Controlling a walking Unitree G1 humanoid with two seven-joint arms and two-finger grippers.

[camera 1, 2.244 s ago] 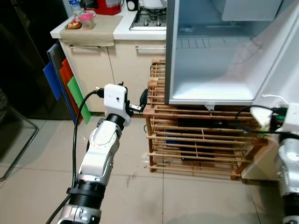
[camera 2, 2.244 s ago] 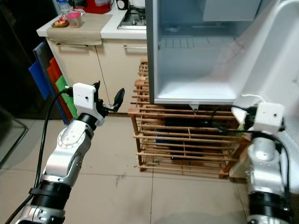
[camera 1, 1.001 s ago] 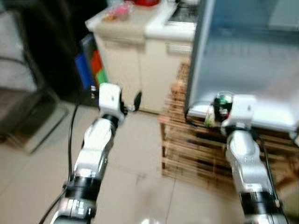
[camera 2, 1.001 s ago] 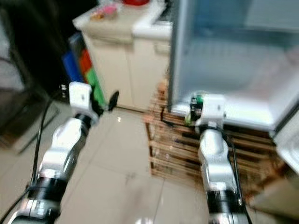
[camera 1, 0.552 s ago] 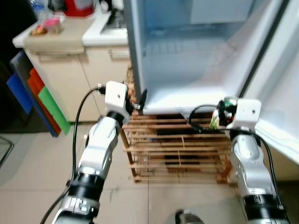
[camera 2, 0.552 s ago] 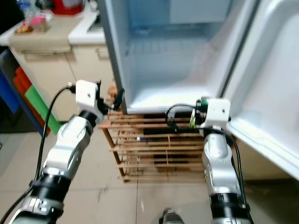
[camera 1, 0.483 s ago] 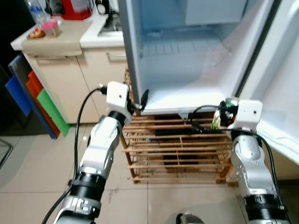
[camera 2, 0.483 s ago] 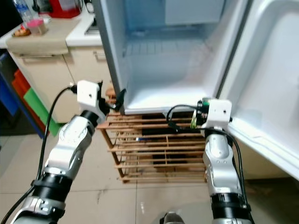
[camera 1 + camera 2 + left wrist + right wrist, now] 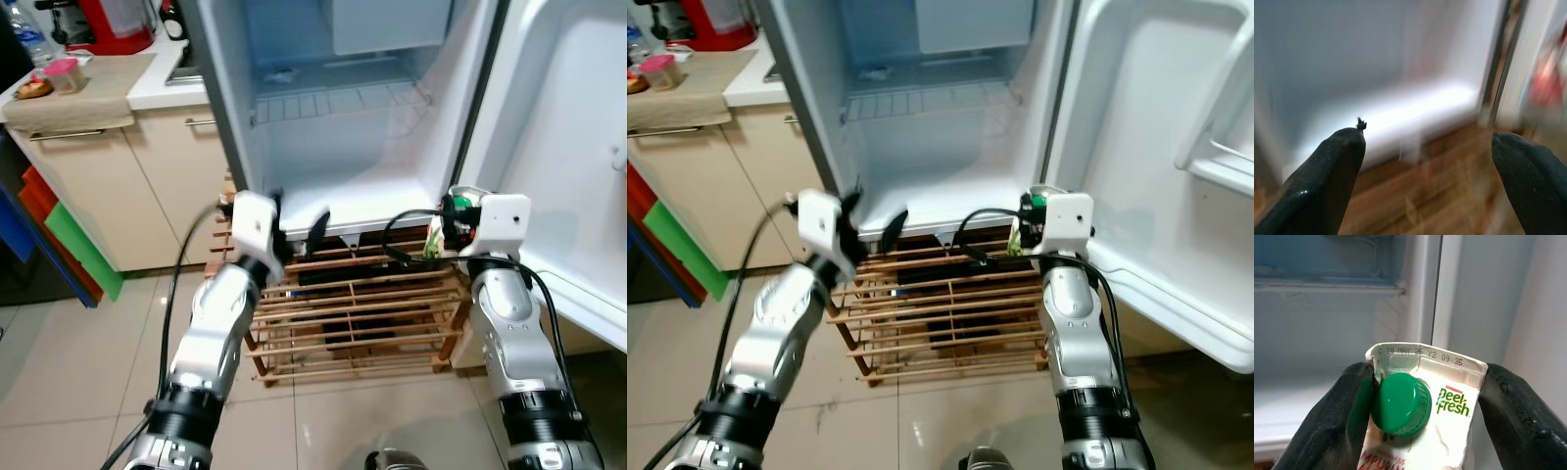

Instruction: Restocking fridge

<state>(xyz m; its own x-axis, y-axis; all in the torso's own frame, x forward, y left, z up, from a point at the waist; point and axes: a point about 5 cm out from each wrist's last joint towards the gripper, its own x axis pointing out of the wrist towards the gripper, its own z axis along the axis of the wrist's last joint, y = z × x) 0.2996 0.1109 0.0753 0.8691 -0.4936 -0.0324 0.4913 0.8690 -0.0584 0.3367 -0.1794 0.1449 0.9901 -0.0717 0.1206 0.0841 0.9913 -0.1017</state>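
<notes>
Your right tool [image 9: 1415,406] is clenched on a carton [image 9: 1442,413] with a green cap [image 9: 1400,404], holding it just in front of the open fridge [image 9: 333,147], near the lower right corner of its opening and beside the door [image 9: 568,147]. Your left tool [image 9: 1427,171] hangs released with its fingers [image 9: 1327,176] spread wide, holding nothing, at the fridge's lower left edge above the wooden rack [image 9: 362,313]. The desk [image 9: 88,78] with a red appliance [image 9: 113,24] stands to your left.
</notes>
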